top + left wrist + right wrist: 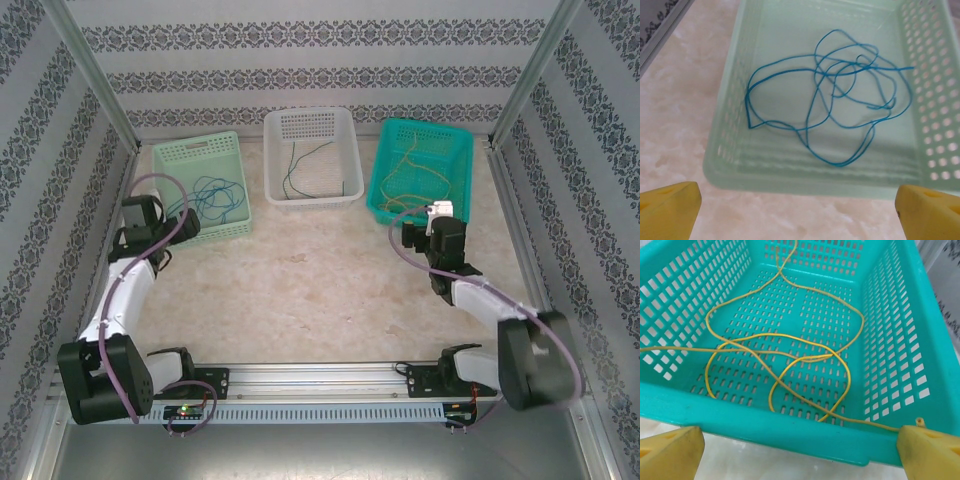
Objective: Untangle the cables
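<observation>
Left gripper (pixel 800 215) hangs with its yellow fingers (pixel 670 207) spread wide and nothing between them, just short of the near rim of the pale mint-green perforated plastic basket (pixel 725 150), which sits at the left of the beige marbled tabletop (pixel 300 290). Inside that basket the thin blue cable (pixel 816 74) lies alone on the floor in loose overlapping loops, touching no other colour. In the middle stands the white perforated plastic basket (pixel 345 150), and the top view shows two thin strands in it, a dark blue-green one (pixel 290 172) and a lighter green one (pixel 318 150); whether they cross or are knotted is too small to tell. On the right, the thin yellow cable (pixel 790 335) coils across the floor of the teal slotted plastic basket (pixel 765 425), with one end draped over the near rim just beside a finger of the right gripper (pixel 800 452), whose jaws are likewise wide apart and empty. Judging from this layout, the sorting by colour looks far along, and the step in hand is a move with both grippers empty. The next move probably calls for checking the white basket's pair, pinching a single strand well away from any crossing and lifting it slowly clear, and perhaps nudging the yellow end back inside its rim
</observation>
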`<action>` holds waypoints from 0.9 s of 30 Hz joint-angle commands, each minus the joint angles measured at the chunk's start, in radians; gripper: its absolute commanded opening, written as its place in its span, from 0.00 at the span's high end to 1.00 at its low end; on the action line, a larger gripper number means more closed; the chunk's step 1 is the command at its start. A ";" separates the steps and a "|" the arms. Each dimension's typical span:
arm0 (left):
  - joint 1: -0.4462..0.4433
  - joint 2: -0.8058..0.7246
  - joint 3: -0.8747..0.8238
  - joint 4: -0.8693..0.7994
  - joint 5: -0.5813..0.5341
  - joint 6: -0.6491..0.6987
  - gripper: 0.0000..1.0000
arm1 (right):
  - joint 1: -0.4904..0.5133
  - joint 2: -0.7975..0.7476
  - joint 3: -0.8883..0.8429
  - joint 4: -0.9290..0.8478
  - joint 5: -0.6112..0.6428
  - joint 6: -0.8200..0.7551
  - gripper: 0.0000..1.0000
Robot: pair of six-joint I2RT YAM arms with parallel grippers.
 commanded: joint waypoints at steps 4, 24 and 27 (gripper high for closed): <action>-0.070 -0.064 -0.130 0.280 -0.162 0.039 0.00 | -0.050 0.165 -0.010 0.294 0.001 -0.014 0.02; -0.209 0.252 -0.330 0.925 -0.107 0.195 0.00 | -0.104 0.220 -0.066 0.445 -0.112 0.010 0.02; -0.226 0.375 -0.394 1.147 -0.126 0.208 0.00 | -0.102 0.219 -0.067 0.446 -0.111 0.009 0.02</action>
